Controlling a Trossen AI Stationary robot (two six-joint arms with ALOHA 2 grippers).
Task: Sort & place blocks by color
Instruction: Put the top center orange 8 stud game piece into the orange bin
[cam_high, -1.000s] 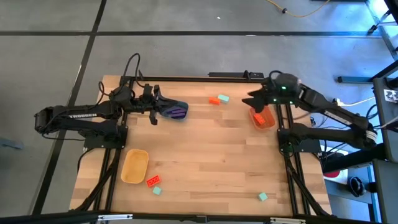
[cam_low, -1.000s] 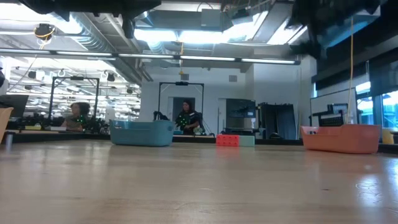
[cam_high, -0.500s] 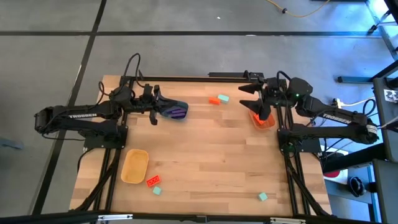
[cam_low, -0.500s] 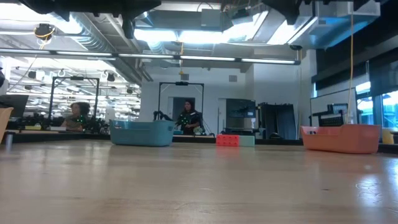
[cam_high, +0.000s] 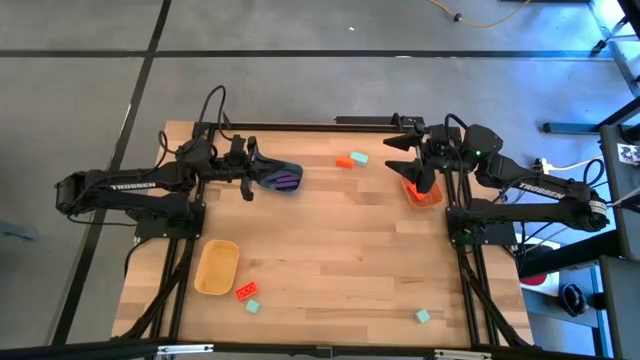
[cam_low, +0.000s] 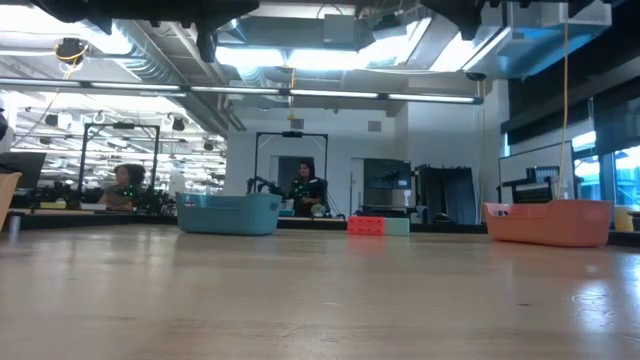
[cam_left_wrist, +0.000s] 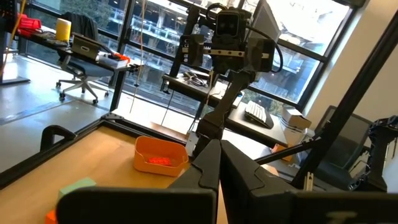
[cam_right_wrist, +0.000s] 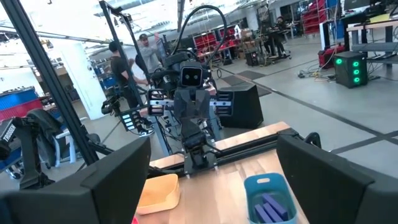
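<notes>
1. Fingers: right gripper (cam_high: 412, 160) spread wide, holding nothing, parked over the orange tub (cam_high: 423, 191). Left gripper (cam_high: 250, 172) pinched nearly closed, empty as far as I see, beside the blue tub (cam_high: 281, 178).
2. Risk: I judge the loose blocks are tiny, so an off-centre close could flick one off the table (cam_high: 330, 250).
3. Risk: red block (cam_high: 343, 161) touches green block (cam_high: 359, 157) at the far edge; a grab may drag both.
4. Count, loose: two red, other one (cam_high: 246, 291) near the yellow tub (cam_high: 217, 267); three green (cam_high: 252, 306) (cam_high: 423, 316).
5. Tubs: three. Purple blocks (cam_right_wrist: 268, 207) sit in blue, red ones (cam_left_wrist: 159, 160) in orange; counts unclear.
</notes>
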